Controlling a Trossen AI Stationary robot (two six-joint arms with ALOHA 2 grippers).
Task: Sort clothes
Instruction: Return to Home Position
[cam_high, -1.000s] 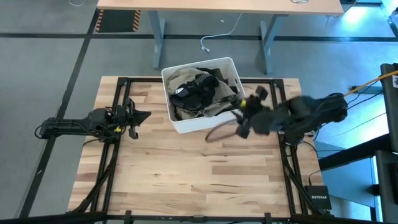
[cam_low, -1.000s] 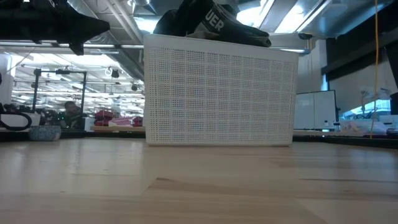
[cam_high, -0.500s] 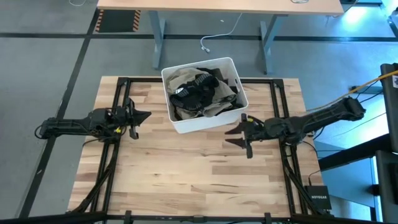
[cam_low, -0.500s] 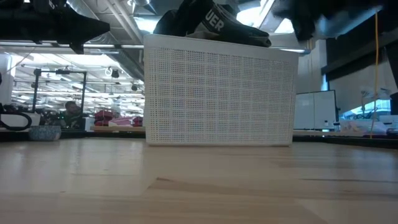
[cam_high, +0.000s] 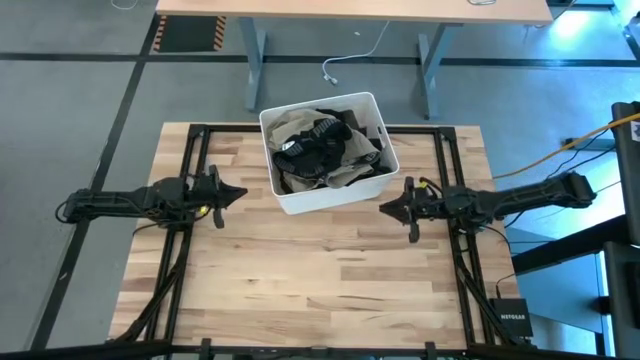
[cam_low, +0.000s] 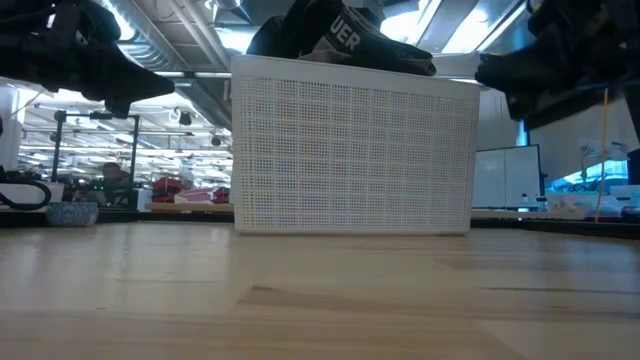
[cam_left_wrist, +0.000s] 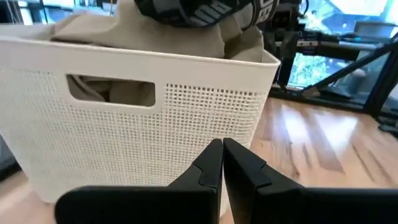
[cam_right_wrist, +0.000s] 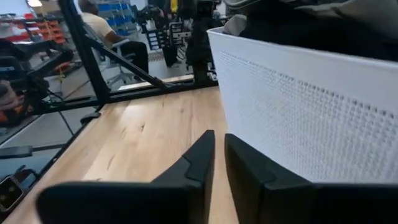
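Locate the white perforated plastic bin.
High view: the bin stands at the table's top middle, between the left gripper and right gripper, holding the clothes.

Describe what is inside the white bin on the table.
A black garment with white lettering lies on top of crumpled beige-tan fabric, heaped to the white bin's rim. Whatever lies beneath them is covered.

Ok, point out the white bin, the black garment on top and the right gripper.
white bin (cam_high: 335, 195): high view, near outer wall.
black garment (cam_high: 300, 158): high view, middle of its visible fabric.
right gripper (cam_high: 384, 208): high view, between its shut fingertips.
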